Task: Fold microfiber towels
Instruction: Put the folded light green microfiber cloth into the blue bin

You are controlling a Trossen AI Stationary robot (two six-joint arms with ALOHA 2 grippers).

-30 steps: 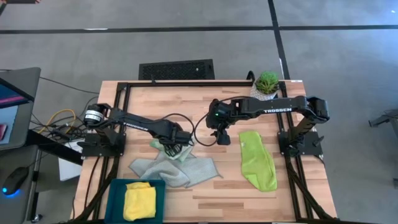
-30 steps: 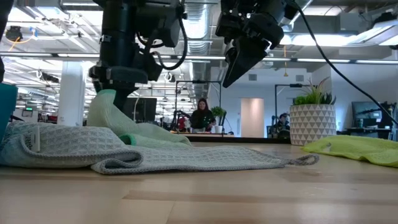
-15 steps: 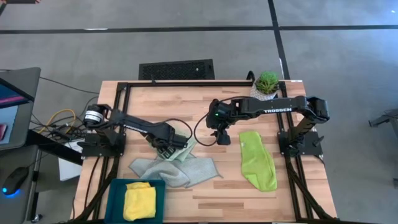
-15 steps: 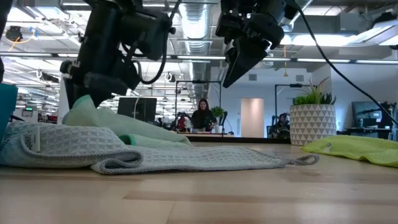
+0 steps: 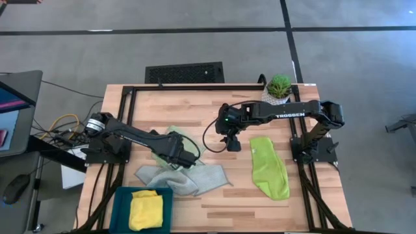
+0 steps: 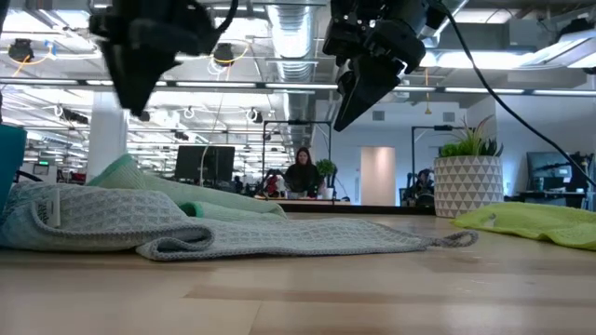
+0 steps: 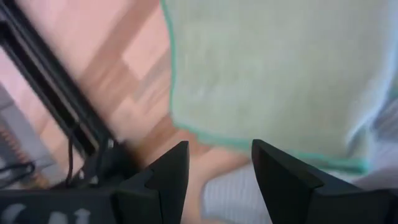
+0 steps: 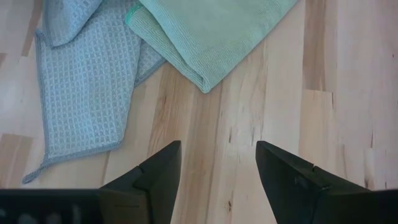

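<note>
The sage green towel lies spread on the table, its near part over the pale grey-green waffle towel. Both show in the right wrist view, sage and grey. The lime green towel lies at the right. The yellow towel lies in the teal bin. My left gripper hangs open and empty above the two towels, with the sage towel ahead of its fingers. My right gripper is open and empty, raised over bare wood.
A potted plant stands at the far right corner. A black frame rail runs around the table's edges. Bare wood lies between the towel pile and the lime towel. In the low view, people sit in the room behind.
My left gripper has let go of the sage towel and gone up and toward the table's left. The towel's lifted part has dropped and now lies on the pile. My right arm has kept still.
</note>
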